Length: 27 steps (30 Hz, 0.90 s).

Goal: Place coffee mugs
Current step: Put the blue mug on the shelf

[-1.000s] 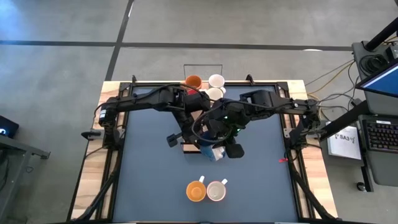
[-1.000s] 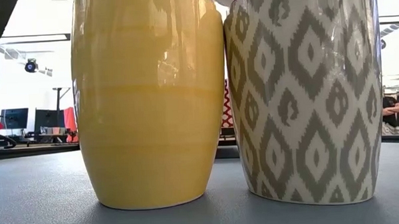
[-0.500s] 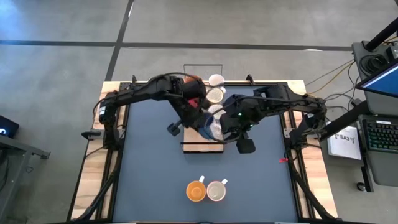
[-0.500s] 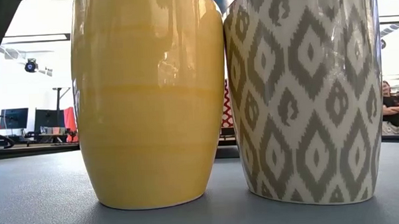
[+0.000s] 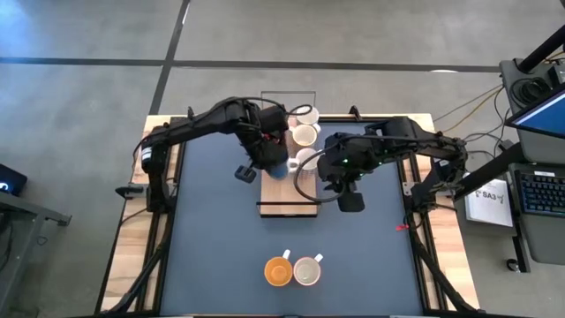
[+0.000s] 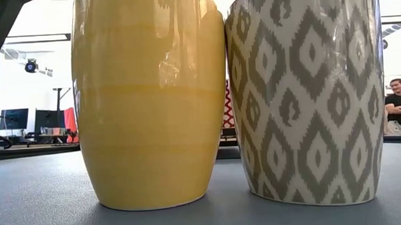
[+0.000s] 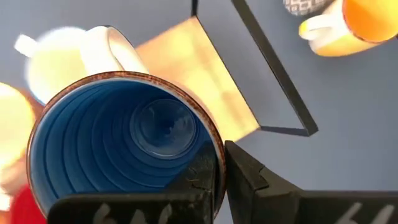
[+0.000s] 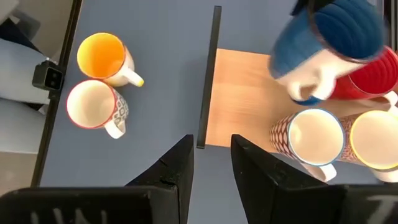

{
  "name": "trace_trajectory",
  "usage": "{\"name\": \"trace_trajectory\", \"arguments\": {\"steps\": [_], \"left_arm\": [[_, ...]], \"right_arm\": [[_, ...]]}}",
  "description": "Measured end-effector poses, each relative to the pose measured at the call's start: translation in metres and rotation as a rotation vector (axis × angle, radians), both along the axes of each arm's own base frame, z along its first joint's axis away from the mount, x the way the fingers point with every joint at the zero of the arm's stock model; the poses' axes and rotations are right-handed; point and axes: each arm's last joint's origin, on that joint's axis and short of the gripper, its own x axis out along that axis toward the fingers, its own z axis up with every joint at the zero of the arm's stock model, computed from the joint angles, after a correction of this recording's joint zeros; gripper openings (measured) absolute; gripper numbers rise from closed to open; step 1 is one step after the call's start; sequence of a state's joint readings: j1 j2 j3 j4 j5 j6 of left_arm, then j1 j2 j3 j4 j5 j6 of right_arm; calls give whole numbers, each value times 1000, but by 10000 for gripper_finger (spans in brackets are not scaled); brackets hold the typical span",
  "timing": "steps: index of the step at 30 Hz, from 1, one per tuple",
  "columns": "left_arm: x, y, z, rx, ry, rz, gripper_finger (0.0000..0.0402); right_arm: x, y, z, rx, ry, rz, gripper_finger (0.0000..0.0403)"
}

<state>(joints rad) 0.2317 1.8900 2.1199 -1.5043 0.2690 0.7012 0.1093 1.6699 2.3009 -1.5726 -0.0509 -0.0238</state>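
Observation:
My left gripper (image 5: 269, 164) is shut on a blue mug (image 5: 279, 168) with a brown rim, held over the wooden board of a black wire rack (image 5: 287, 205). In the right wrist view the blue mug (image 8: 329, 43) hovers above a red mug (image 8: 370, 78); beside them a patterned white mug (image 8: 314, 137) and a cream mug (image 8: 373, 140) stand on the board. More white mugs (image 5: 305, 125) stand at the rack's far end. An orange mug (image 5: 278, 270) and a white patterned mug (image 5: 307, 271) stand near the table's near edge. My right gripper (image 8: 211, 146) is open, right of the rack, touching nothing. My left gripper pinches the blue mug's wall at the rim (image 7: 214, 155), one finger inside the mug and one finger (image 7: 249, 180) outside. It comes from above. The mug is lifted clear of the board and tilted.
The rack's thin black frame (image 8: 208, 74) rises along the board's edges. The orange mug (image 6: 150, 101) and patterned mug (image 6: 307, 95) fill the low view. My right arm (image 5: 388, 146) reaches in from the right, close to the rack. A person shows in the room beyond.
My left gripper has carried the blue mug from the rack's near end toward the far edge and slightly left, keeping its hold. My right gripper has drawn away from it, toward the right and far side.

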Motion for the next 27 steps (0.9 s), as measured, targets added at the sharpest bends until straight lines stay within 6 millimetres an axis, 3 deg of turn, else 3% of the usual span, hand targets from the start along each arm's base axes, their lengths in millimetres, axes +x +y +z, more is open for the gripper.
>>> {"name": "trace_trajectory", "arguments": {"steps": [8,16,20,27], "left_arm": [[2,5,-33,31,128,73,0],[9,17,-61,92,134,155,2],[9,19,-65,76,144,194,3],[13,23,-70,76,137,463,5]], "right_arm": [[0,0,0,10,2,-17,89],[0,0,-1,13,4,-23,91],[1,0,-1,12,4,-21,87],[1,0,-1,11,5,-21,85]]}}
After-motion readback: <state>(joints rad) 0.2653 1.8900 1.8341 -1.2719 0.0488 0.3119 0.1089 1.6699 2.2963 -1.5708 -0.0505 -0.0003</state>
